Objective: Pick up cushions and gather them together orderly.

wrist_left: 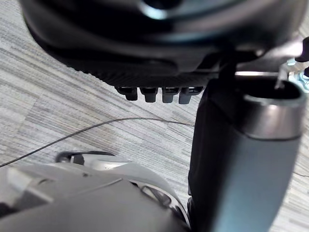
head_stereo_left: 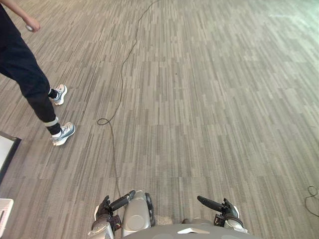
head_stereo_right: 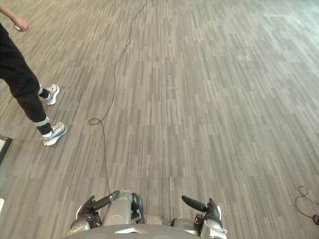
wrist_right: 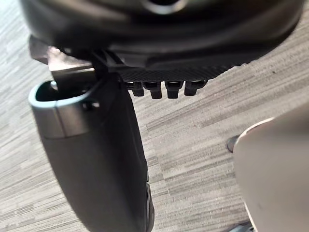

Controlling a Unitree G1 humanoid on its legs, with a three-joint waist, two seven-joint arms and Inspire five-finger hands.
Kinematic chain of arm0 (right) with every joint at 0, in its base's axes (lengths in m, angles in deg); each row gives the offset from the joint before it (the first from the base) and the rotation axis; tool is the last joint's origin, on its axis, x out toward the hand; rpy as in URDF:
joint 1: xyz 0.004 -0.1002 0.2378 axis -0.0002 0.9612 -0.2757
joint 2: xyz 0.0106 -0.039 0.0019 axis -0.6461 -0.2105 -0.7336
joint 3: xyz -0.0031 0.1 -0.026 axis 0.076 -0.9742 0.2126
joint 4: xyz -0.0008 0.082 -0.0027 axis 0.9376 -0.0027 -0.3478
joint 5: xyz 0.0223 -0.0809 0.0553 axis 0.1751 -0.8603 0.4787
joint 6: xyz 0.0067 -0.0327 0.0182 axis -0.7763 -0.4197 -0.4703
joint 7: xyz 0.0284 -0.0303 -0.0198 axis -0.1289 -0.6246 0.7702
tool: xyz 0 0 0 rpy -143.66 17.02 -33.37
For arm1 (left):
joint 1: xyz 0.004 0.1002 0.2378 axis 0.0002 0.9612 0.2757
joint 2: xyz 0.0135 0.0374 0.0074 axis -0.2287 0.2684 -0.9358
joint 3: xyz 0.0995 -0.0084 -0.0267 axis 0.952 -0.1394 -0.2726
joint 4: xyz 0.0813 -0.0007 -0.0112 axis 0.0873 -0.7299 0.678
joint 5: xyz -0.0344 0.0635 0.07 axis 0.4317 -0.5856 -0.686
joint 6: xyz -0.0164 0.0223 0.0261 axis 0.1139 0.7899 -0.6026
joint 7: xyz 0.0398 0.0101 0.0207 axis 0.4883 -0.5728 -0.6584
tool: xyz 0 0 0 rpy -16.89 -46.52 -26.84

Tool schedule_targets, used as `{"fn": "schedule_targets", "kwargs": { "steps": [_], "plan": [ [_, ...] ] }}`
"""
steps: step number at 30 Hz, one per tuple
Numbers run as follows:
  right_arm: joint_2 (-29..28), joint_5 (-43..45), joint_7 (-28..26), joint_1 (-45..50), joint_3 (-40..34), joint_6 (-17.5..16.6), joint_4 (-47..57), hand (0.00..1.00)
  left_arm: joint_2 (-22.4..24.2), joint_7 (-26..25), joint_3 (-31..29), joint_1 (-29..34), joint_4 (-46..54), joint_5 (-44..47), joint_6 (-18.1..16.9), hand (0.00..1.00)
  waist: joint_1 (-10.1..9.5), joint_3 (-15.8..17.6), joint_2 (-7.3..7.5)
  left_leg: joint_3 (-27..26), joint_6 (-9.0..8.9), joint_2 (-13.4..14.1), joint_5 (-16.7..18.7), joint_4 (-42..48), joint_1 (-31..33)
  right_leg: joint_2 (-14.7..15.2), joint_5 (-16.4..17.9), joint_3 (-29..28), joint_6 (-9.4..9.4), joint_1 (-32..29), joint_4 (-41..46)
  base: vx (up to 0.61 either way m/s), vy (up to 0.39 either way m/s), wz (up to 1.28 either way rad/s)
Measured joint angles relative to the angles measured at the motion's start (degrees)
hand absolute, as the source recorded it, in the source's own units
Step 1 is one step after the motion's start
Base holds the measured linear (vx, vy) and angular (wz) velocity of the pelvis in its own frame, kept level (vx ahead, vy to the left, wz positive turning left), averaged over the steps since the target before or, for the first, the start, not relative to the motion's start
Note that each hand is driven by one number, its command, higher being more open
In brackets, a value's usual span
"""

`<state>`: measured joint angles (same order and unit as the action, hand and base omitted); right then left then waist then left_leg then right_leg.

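The left robot hand (head_stereo_left: 106, 208) and right robot hand (head_stereo_left: 223, 207) are hanging empty, fingers relaxed apart, away from the person (head_stereo_left: 24, 74), likely seeking cushions.

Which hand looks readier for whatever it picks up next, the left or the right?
Neither clearly, as far as I can tell. The left hand and right hand both hang low by the body, open and holding nothing. Ahead is carpet, with a person at the left.

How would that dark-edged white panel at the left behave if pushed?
Straight edges on the panel suggest it's stiff, not floppy. Seemingly lying flat, it probably won't tip. The ribbed carpet would likely drag against sliding.
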<state>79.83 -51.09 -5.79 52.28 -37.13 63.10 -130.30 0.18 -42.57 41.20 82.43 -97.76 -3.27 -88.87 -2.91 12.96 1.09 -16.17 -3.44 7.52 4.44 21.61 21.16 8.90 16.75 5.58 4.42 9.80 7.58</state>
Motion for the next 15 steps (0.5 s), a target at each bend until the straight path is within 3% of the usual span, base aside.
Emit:
{"fn": "schedule_targets", "kwargs": {
  "steps": [1, 4, 6, 7, 8, 9, 10, 11, 12, 13, 15],
  "plan": [
    [0.3, 0.0, 0.0, -0.7, 0.2, 0.1, -1.6, 1.0, -0.4, -0.3, 0.1, -0.3, -0.5, 0.0, 0.0, 1.0, -0.31, 0.0, 0.42, -1.5, 3.38, -1.6, -2.6, -0.7, -1.5, 1.5, 0.5, -0.6, 0.1, 1.3, -1.2, 0.38, 0.252, -0.1],
    [-0.8, 0.0, -0.5, -1.9, 0.1, -0.1, -2.1, 1.0, -1.0, -0.5, 0.3, -1.6, -0.5, 0.0, -0.7, 1.0, -1.5, 0.1, 1.49, -2.4, 5.74, -0.9, 4.4, 9.1, 0.0, 0.9, -2.2, -3.4, -0.93, 2.5, 0.8, 0.46, 0.23, -0.16],
    [-1.5, -0.1, -0.6, -1.7, -0.2, -0.4, -2.6, 1.0, -1.3, -0.1, 0.5, -1.5, -0.5, 0.0, -0.6, 1.0, -1.59, -0.9, 2.34, -2.2, 6.91, -1.1, 6.5, 13.0, -0.5, 1.7, -4.0, -5.3, 1.07, 1.8, 5.8, 0.44, 0.256, -0.17],
    [-1.5, -0.1, -0.6, -1.7, -0.2, -0.6, -2.7, 1.0, -1.3, -0.1, 0.7, -1.4, -0.5, 0.0, -0.6, 1.0, -1.68, -1.3, 2.32, -2.2, 6.6, -1.1, 7.6, 12.8, -1.1, 1.7, -4.3, -5.7, 1.58, 0.5, 8.5, 0.4, 0.225, -0.26],
    [-1.5, -0.1, -0.6, -1.9, -0.1, -1.1, -2.5, 1.0, -1.7, 0.0, 1.7, -1.6, -0.7, 0.0, -0.5, 1.0, -1.72, -1.5, 2.62, -2.3, 6.1, -2.1, 11.8, 9.6, -4.8, 2.1, -5.2, -7.6, 3.51, -6.2, 24.3, 0.32, 0.187, -0.2],
    [-1.6, -0.1, -0.7, -1.8, -0.1, -1.3, -2.3, 1.0, -2.7, 0.2, 2.9, -1.7, -0.9, 0.0, -0.5, 1.0, -1.55, -1.4, 3.65, -2.7, 6.23, -3.1, 12.4, 8.6, -6.7, 3.2, -7.8, -8.4, 7.12, -9.7, 32.7, 0.48, 0.241, -0.15],
    [-1.6, -0.2, -0.7, -1.8, -0.1, -1.3, -2.4, 1.0, -2.9, 0.2, 3.1, -1.7, -1.0, 0.0, -0.5, 1.0, -1.47, -1.3, 3.82, -2.7, 6.28, -3.3, 12.5, 8.4, -7.2, 3.4, -8.7, -8.6, 7.98, -10.4, 34.2, 0.38, 0.156, 0.02],
    [-1.3, -0.2, -0.7, -1.3, 0.0, -1.2, -2.5, 1.0, -3.8, 0.0, 4.7, -1.7, -1.6, -0.1, -0.3, 1.0, -1.07, -1.0, 4.02, -2.9, 6.44, -4.2, 14.1, 7.4, -11.3, 5.2, -13.1, -7.7, 8.04, -15.1, 46.7, 0.39, 0.092, -0.1],
    [-0.7, 0.0, -0.9, -1.1, -0.1, -1.2, -2.0, 1.0, -3.5, -0.3, 4.8, -1.5, -1.6, -0.1, 0.1, 1.0, -0.57, -0.6, 3.47, -3.0, 6.3, -4.2, 15.4, 5.7, -16.3, 6.0, -10.2, -4.4, 3.47, -18.9, 55.0, 0.47, 0.051, -0.14],
    [-0.3, 0.0, -0.9, -1.0, 0.1, -1.4, -1.1, 1.0, -3.3, -0.3, 4.9, -1.3, -1.6, -0.1, 0.1, 1.0, -0.03, -0.3, 2.99, -3.1, 6.35, -4.1, 15.9, 3.3, -19.6, 5.8, -8.1, -2.0, 0.44, -21.3, 57.4, 0.39, 0.037, -0.15],
    [0.0, 0.0, -1.1, -1.1, 0.4, -2.4, 1.0, 1.0, -2.5, -0.2, 5.9, -1.7, -1.7, -0.1, 0.1, 1.0, 0.73, 0.2, 1.67, -3.2, 5.95, -3.2, 16.2, -1.9, -25.8, 3.7, -4.5, 4.2, -1.45, -28.4, 54.7, 0.37, -0.017, -0.05]
  ]
}}
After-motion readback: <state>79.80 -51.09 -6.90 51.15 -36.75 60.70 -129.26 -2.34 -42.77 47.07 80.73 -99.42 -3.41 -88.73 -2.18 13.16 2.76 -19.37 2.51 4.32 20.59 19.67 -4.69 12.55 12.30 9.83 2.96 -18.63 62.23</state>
